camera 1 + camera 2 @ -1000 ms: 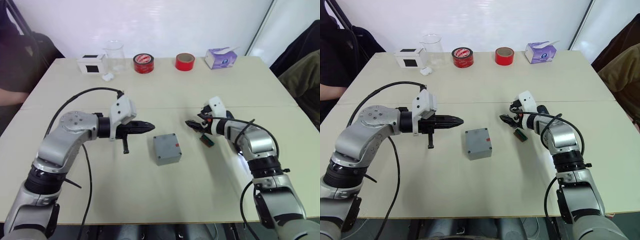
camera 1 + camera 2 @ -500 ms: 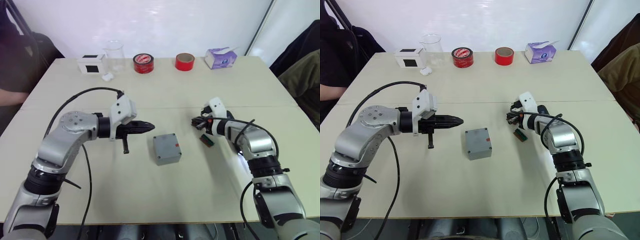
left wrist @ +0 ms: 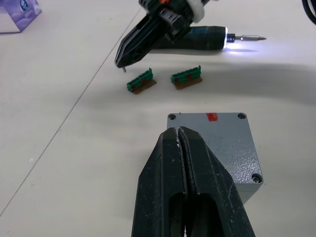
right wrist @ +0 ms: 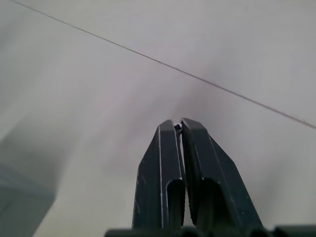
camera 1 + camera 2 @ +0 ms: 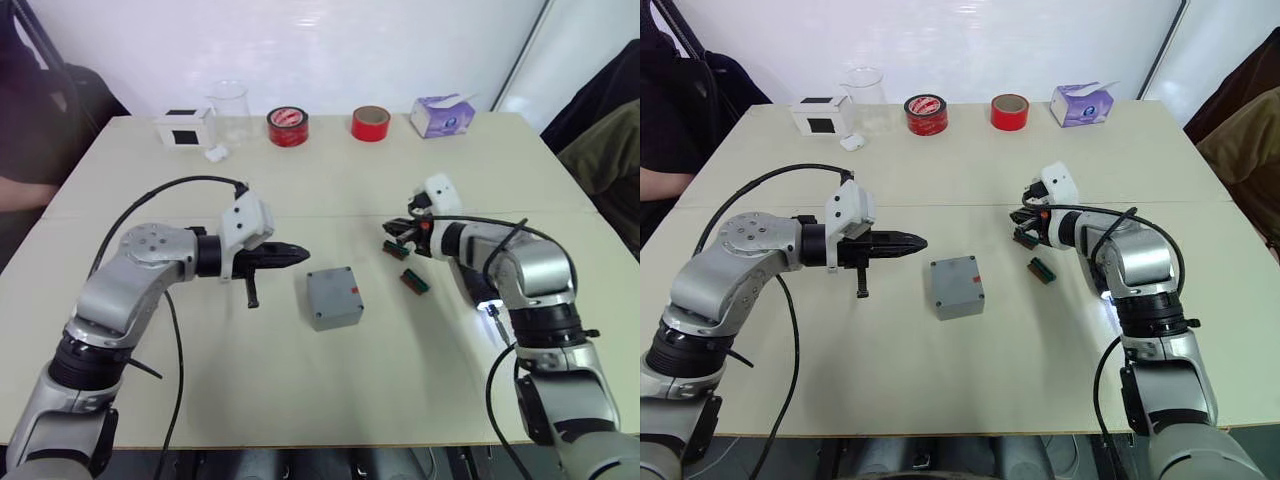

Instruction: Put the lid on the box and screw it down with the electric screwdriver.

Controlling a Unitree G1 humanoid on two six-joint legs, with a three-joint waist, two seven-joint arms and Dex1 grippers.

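Box (image 5: 333,297), lid (image 3: 217,140) already on, sits mid-table between the arms. Left wrist view reveals the lit electric screwdriver (image 3: 210,38) lying flat, bit pointing away from the right gripper (image 3: 121,61), which pinches a tiny screw (image 4: 178,127). Left gripper (image 5: 300,254) hovers closed, empty.

Box (image 3: 215,143) near edge hidden behind left end effector (image 3: 178,136). Speck pinched at right end effector (image 4: 178,127) tips too small to identify.
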